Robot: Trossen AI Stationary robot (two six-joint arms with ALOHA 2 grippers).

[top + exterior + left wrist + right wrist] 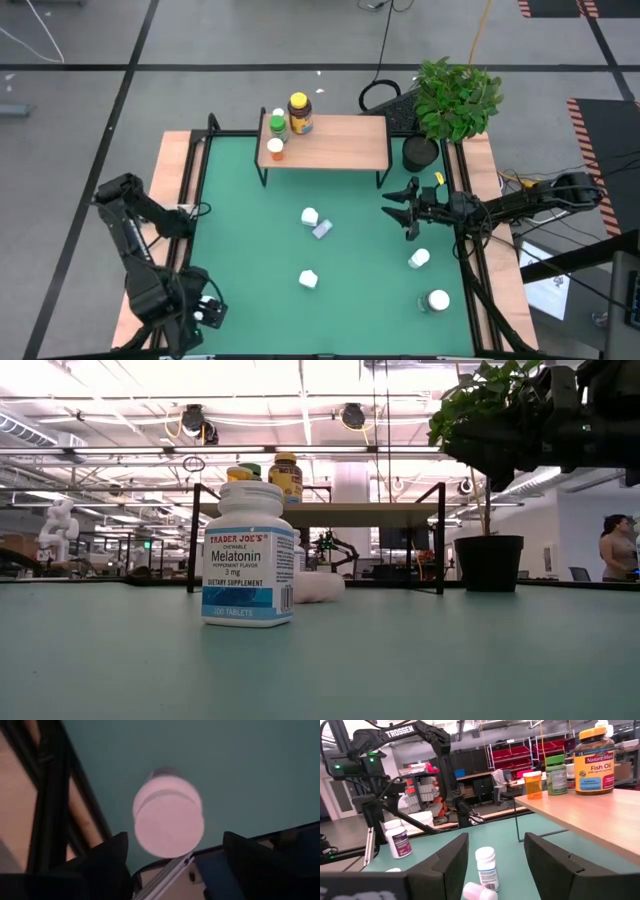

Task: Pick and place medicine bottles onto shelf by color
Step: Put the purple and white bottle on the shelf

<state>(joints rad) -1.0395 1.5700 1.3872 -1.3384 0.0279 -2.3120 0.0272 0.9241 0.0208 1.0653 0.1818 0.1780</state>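
Hovering over a white bottle at the bench's near-left corner, the left tool stands open around it, gripping nothing.
Light, rigid, slick plastic: best pinched across the body below the cap. Right tool hangs open mid-bench, empty, near the shelf.

White-capped bottle stands on green mat, between the left gripper's spread fingers.
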